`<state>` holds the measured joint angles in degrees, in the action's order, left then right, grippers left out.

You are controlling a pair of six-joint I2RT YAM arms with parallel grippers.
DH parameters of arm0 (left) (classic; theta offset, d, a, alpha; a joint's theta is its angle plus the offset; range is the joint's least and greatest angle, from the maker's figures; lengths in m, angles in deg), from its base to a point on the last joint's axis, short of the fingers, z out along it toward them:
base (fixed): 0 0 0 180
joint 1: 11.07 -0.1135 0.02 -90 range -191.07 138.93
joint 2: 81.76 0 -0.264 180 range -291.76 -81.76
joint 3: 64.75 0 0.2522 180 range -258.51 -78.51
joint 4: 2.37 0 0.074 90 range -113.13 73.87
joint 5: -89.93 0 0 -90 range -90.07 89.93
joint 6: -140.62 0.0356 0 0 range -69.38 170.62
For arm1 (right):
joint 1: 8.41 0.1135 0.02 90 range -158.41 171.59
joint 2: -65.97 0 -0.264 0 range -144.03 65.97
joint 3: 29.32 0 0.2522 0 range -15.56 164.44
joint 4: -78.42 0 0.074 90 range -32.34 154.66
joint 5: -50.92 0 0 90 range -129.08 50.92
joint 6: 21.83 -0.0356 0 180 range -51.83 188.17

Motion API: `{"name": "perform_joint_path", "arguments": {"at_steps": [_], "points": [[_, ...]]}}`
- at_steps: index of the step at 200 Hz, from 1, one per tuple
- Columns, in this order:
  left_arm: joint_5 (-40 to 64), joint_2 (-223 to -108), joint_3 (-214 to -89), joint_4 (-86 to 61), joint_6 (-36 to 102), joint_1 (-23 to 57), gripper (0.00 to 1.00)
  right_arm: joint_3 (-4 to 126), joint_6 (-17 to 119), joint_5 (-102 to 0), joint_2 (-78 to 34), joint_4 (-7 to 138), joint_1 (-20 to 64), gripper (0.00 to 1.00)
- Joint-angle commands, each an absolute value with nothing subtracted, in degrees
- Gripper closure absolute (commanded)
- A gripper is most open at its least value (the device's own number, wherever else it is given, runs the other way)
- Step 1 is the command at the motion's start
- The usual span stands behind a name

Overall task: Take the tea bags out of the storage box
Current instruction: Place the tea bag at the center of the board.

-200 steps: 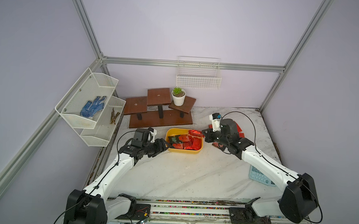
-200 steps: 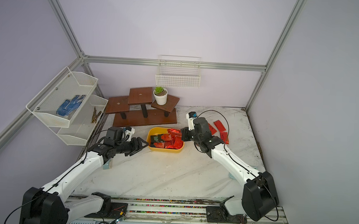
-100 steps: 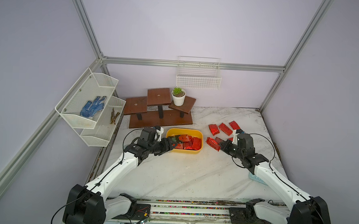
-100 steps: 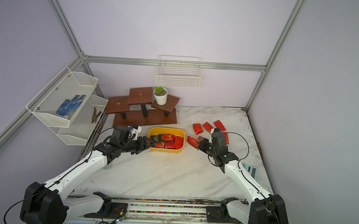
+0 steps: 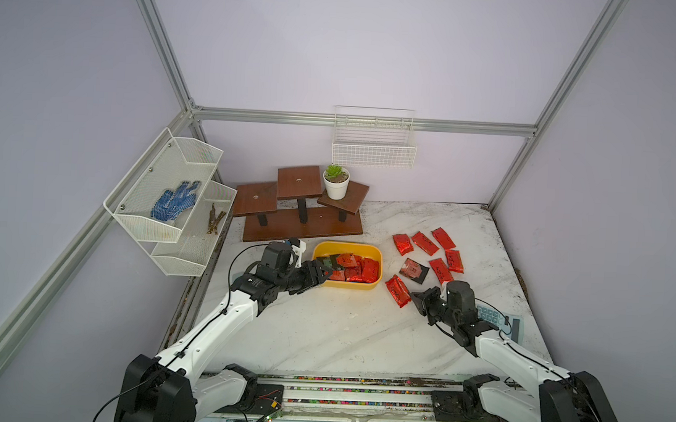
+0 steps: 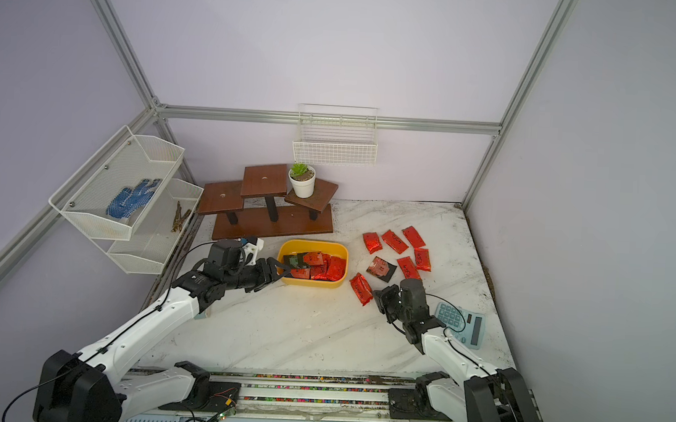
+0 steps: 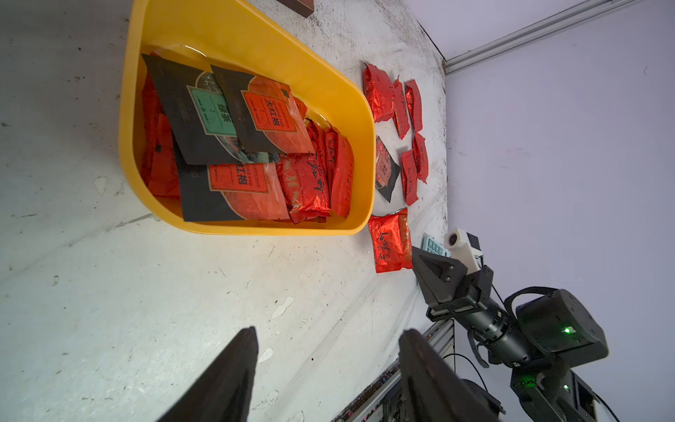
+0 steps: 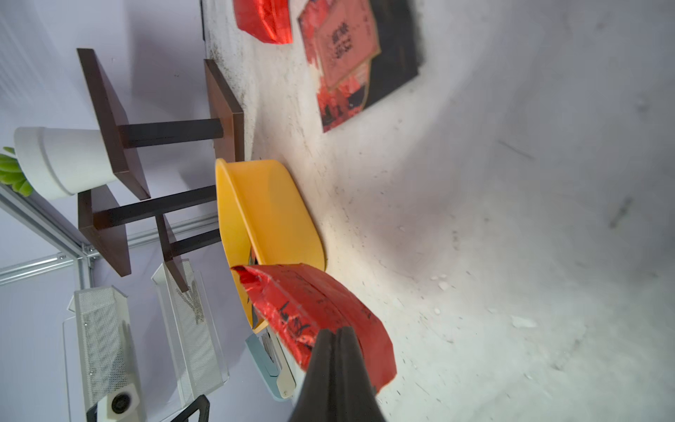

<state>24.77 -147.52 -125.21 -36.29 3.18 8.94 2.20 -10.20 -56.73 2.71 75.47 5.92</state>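
The left gripper (image 5: pixel 324 270) hangs with jaws spread just at the left end of the storage box (image 5: pixel 346 245), so it's the nearer arm. The tea bags (image 5: pixel 352 266) lie straight ahead of it inside, along the box's long axis. The right gripper (image 5: pixel 417 299), fingers pressed together, sits off the box's right end holding a red packet (image 5: pixel 398 291) above the table (image 5: pixel 322 330)

In both top views my left pincer (image 5: pixel 323 274) hides one end of the box (image 5: pixel 348 286), and my right arm (image 5: pixel 513 354) covers part of the calculator (image 5: pixel 490 314); sachets (image 7: pixel 204 109) bury the lower bags (image 7: pixel 157 146).
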Motion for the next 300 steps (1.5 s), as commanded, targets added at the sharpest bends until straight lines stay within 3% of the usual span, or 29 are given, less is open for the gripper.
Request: {"name": "perform_joint_path", "arguments": {"at_steps": [1, 124, 154, 172, 225, 262, 300], "points": [[24.63, -147.46, -125.01, -33.77, 3.07, 9.15, 0.35, -1.10, -19.80, -55.37, 4.00, 84.06, 5.58, 1.00], [25.24, -149.32, -125.00, -31.94, 2.81, 9.15, 0.35, -5.97, -28.60, -52.80, 3.92, 85.31, 5.59, 1.00], [25.26, -149.28, -124.97, -31.88, 2.81, 9.18, 0.35, -4.17, -26.14, -52.11, 5.43, 78.43, 5.59, 0.54], [25.16, -149.13, -124.97, -31.95, 2.86, 9.22, 0.34, -1.39, -22.80, -49.75, 7.62, 71.43, 5.62, 0.42], [23.88, -148.32, -125.69, -34.61, 4.39, 8.90, 0.34, 7.30, -4.50, -42.04, 11.82, 64.13, 5.64, 0.47], [21.07, -150.19, -130.62, -41.50, 10.67, 8.50, 0.35, 19.48, 13.65, -51.71, 2.41, 64.85, 5.74, 0.59], [12.22, -156.18, -140.58, -55.51, 21.38, 10.01, 0.37, 33.23, 29.96, -58.25, -7.85, 58.88, 9.11, 0.57]]}}
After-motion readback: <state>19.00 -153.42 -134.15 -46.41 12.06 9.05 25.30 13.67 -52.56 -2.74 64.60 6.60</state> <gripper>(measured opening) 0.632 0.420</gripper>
